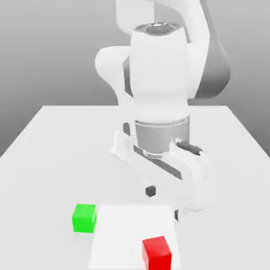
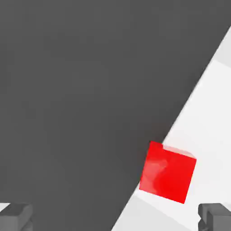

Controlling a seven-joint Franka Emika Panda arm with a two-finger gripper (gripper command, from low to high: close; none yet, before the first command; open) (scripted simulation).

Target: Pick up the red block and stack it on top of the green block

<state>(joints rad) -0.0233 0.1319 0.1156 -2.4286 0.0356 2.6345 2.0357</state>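
The red block [image 1: 156, 252] rests on the white table near its front edge, toward the exterior view's right. To its left and slightly farther back sits the green block [image 1: 84, 218], apart from it. My gripper [image 1: 163, 202] hangs above the table just behind the red block, open, with nothing between its dark fingertips [image 1: 151, 191]. In the hand view the red block [image 2: 168, 172] lies close to the table's edge, ahead of my gripper [image 2: 115, 219], whose grey fingertips [image 2: 215, 216] stand wide apart.
The white table [image 1: 47, 153] ends right beside the red block; dark floor [image 2: 81, 99] lies beyond that edge. A brighter rectangular patch [image 1: 132, 227] marks the table between the two blocks. The arm's bulky white body [image 1: 158, 79] rises over the table's middle.
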